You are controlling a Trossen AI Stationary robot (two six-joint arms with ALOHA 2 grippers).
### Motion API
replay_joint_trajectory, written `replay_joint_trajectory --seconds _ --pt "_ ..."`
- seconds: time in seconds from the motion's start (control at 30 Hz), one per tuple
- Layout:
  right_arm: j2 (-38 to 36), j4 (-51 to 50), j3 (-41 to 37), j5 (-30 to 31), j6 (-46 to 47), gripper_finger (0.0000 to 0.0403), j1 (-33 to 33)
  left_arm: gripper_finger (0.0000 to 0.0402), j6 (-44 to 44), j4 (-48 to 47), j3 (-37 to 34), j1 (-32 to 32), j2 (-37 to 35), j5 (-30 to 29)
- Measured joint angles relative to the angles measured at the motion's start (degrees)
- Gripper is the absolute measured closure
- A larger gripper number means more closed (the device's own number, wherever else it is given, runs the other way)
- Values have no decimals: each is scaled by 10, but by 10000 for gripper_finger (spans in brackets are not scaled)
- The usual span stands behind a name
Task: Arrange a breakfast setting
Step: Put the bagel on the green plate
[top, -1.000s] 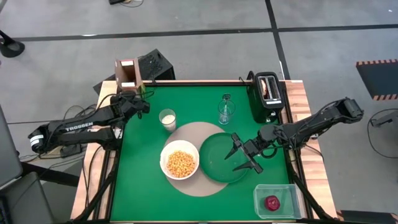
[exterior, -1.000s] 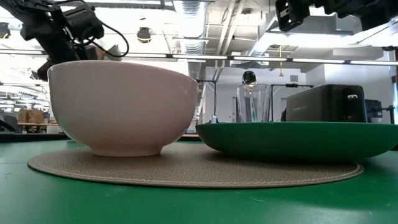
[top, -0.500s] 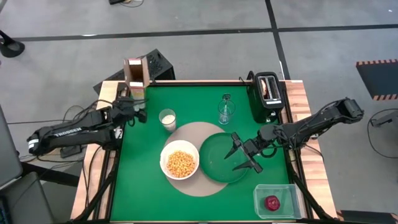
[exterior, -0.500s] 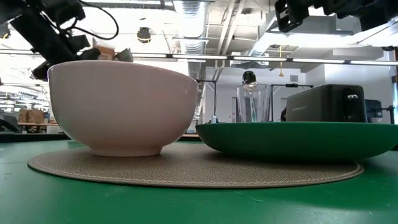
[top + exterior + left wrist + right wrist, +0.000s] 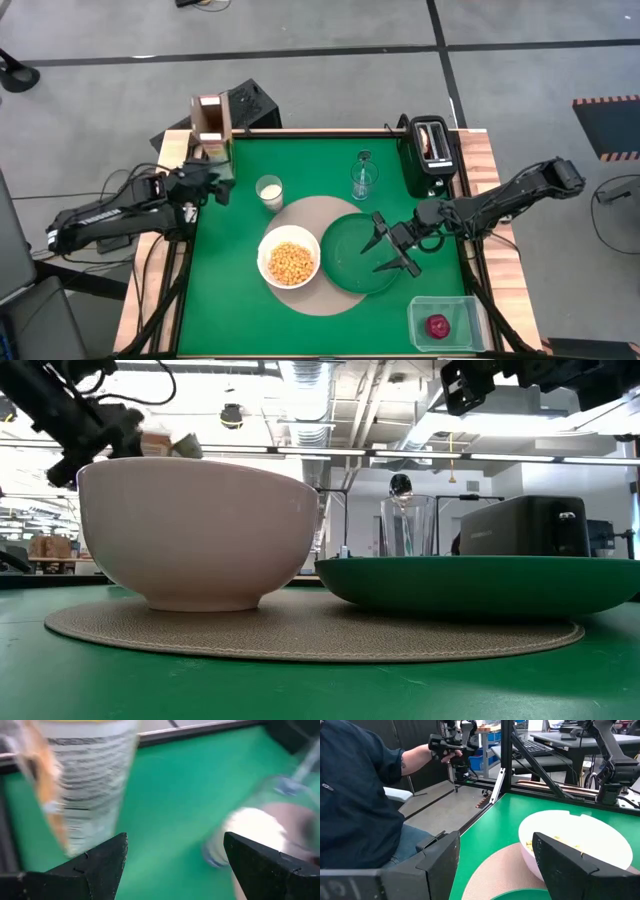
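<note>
On the round tan mat [image 5: 318,215] stand a white bowl [image 5: 289,263] of cereal and a dark-green plate [image 5: 352,240]. A small white cup [image 5: 268,190] stands left of the clear glass [image 5: 363,180], which holds the silver spoon [image 5: 400,485]. The bread [image 5: 432,140] sits in the black toaster [image 5: 428,165], and the red apple [image 5: 437,325] lies in a clear tub. My left gripper [image 5: 222,180] hangs open near the table's left edge, short of a cereal box [image 5: 212,125]. My right gripper [image 5: 378,255] hovers open above the plate.
The cereal box [image 5: 85,780] stands upright at the table's far left corner. The clear tub [image 5: 445,322] sits at the near right corner. A person in a dark blue sleeve [image 5: 355,795] sits beyond the table's near side. Bare green table lies along the near left.
My left gripper has drawn back from the cereal box toward the table's left edge, rising a little and tipping nearer to level; it stays open. The box stays at the far left corner. My right gripper has kept still.
</note>
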Motion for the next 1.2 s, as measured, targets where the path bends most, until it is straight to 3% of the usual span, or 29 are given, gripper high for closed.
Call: replay_joint_trajectory --seconds 0.27,0.47,0.7,0.87,1.2 --pt "0 -4 0 0 12 127 0 85 34 87 17 -26 1 123" --pt "0 -3 0 0 37 127 0 86 47 169 12 -70 4 177" --pt "0 0 0 12 62 127 0 86 50 253 12 -164 30 177" --pt "-1 -5 0 40 68 127 10 86 49 303 12 -245 65 142" --pt "-5 -203 92 90 81 127 47 86 34 403 12 -408 159 39"
